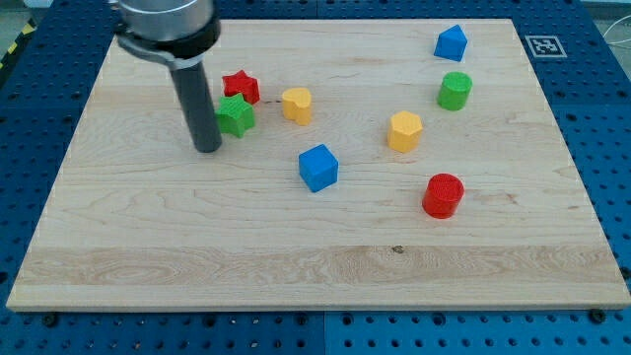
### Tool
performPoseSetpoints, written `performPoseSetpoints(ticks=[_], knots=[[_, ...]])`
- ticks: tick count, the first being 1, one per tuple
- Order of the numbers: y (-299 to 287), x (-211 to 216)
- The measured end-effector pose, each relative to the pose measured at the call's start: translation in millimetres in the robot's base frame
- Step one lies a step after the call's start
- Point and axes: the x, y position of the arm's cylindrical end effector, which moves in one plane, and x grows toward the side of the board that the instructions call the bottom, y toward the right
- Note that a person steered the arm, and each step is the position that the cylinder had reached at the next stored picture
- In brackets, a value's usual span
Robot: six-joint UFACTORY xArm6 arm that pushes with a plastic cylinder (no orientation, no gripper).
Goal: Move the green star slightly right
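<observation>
Because our arm is ending in a bare rod and carrying no pincer, we are reporting no jaw state at all; my tip (208, 150) is resting on the wooden board (118, 247) just left of the green star (236, 114), seemingly touching its left edge. The green star is sitting toward the far left of the board, with the red star (241, 87) touching or nearly touching its far side and the yellow block (297, 104) a little to its right. We are judging that a rightward push risks going wrong here: the red star may be dragged along, an off-centre contact may be spinning the green star, and too long a stroke may be driving it into the yellow block. The rod is hiding part of the green star's left edge, so we cannot confirm contact.
</observation>
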Motion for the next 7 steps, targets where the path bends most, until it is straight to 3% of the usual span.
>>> performPoseSetpoints(ticks=[2,3,7], knots=[[-66.4,-25.1],[-72.8,-37.7],[-12.3,-54.4]])
